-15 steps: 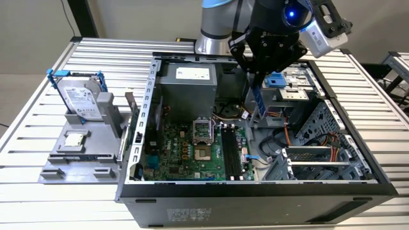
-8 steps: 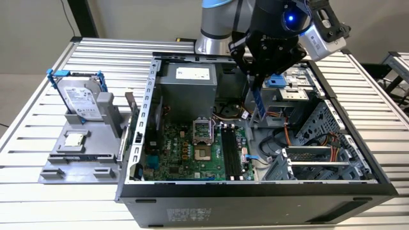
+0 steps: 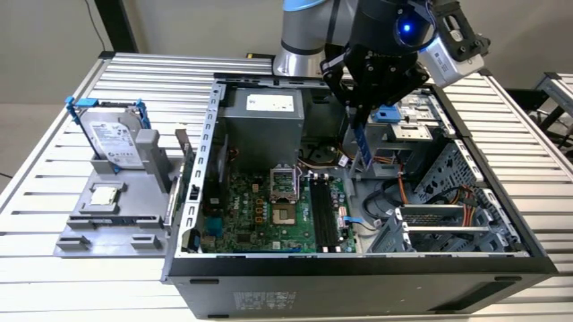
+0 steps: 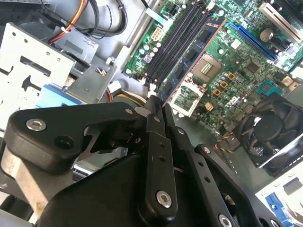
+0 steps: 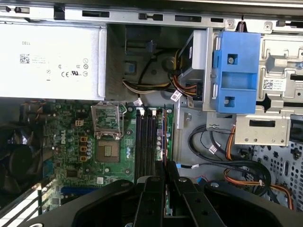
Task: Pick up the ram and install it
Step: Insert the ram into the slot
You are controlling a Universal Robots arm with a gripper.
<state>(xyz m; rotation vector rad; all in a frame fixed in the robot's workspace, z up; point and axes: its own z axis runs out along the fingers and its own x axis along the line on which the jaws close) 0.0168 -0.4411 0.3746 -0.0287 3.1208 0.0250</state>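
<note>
A slatted metal table (image 3: 90,282) carries an open computer case (image 3: 358,285). At the exterior view's left, outside the case, a grey holder (image 3: 107,228) props up a hard drive (image 3: 115,141) in a blue frame, with a small square silver chip (image 3: 105,195) lying flat just in front of it. Inside the case lies a green motherboard (image 3: 246,215), with a silver power supply (image 3: 264,124) behind it and long black memory slots (image 3: 327,211) along its right side. Above those slots hangs the black gripper (image 3: 358,111), its fingers drawn narrow and pinching the ram (image 3: 361,144), which is held level, lengthwise along the slots and clear of the board. In the first wrist view the gripper (image 5: 165,172) holds the ram (image 5: 166,137) edge-on, beside the slots. In the second wrist view the ram (image 4: 189,61) reaches out from the gripper (image 4: 156,106) alongside them. A blue bracket (image 3: 387,113) sits just beyond, toward the exterior view's right
</note>
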